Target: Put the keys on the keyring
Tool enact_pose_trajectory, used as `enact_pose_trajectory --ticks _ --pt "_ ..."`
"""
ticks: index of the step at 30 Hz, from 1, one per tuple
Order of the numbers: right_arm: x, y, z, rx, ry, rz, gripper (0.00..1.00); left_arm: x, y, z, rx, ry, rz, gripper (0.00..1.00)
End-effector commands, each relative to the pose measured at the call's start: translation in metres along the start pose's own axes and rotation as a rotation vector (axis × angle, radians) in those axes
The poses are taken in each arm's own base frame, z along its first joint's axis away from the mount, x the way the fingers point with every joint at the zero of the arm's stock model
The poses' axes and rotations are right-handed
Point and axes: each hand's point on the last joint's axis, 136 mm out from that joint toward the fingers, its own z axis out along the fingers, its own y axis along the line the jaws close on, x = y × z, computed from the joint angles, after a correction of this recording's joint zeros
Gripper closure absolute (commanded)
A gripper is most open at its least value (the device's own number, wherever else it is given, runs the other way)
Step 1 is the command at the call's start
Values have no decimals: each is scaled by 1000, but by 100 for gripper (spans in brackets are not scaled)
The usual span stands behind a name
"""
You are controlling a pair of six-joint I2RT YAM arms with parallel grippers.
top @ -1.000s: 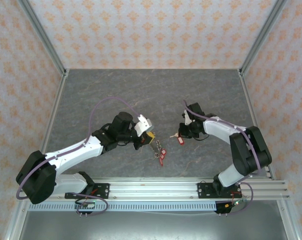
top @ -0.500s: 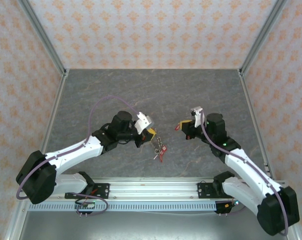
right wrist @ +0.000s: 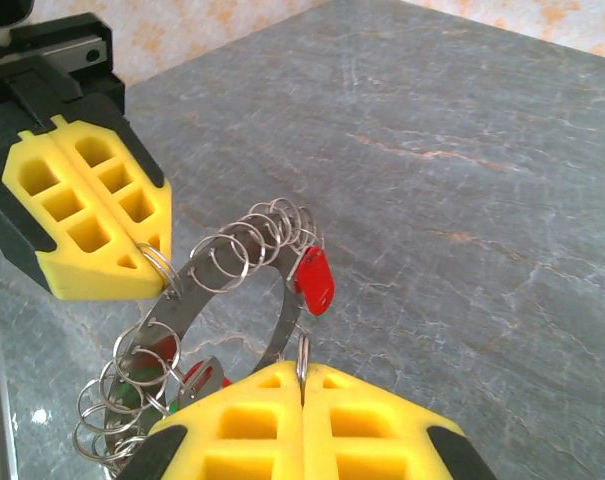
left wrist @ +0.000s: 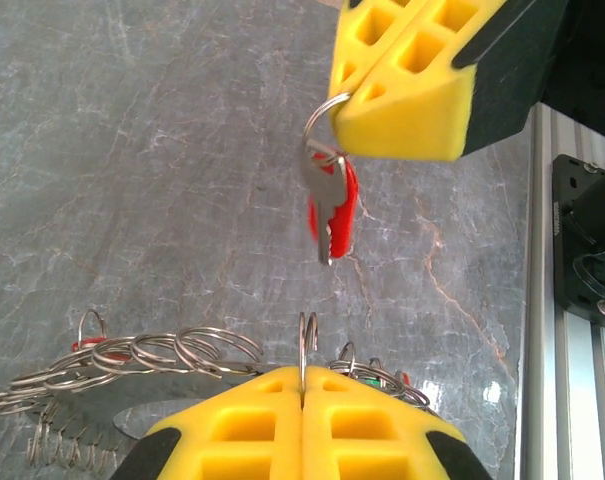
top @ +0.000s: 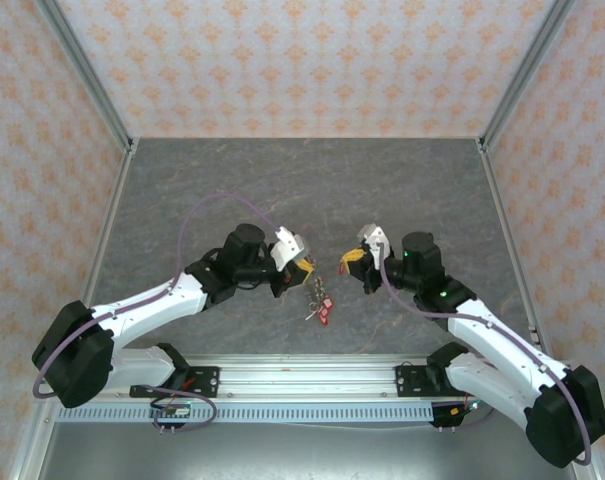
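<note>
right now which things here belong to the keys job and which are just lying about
Job: keyring, pinched by left claw; red key, in right claw; other keys on the ring.
Just there: grey table, aluminium rail, purple cable.

I'm running this from afar, and what I see is a robotics lab cell, not a home or a shop. The table (top: 282, 180) is a grey stone-look slab boxed in by aluminium posts (top: 85, 75). Panels (top: 302, 65) of pale wallpaper with a repeating orange motif close three sides, like a staged backdrop. Along the near edge runs an extruded aluminium rail (top: 312, 372), with my left arm (top: 147, 308) and right arm (top: 487, 330) bolted to it. A purple cable (top: 222, 195) loops loose above the left arm, and a bare circuit board (top: 172, 410) hangs below the rail.
</note>
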Motion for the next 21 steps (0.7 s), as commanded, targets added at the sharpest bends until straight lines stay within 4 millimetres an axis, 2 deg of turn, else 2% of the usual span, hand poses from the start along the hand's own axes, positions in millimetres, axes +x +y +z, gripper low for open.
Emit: enact_pose_trajectory --ticks 1,9,21 --pt "-22 15 1 -67 -36 -92 100 -20 -7 -2 16 -81 73 100" --pt "-28 38 5 -199 -32 -90 100 -22 -6 1 20 -74 75 100" --pt "-27 52 9 -293 0 -84 100 -24 -4 3 12 -70 58 100"
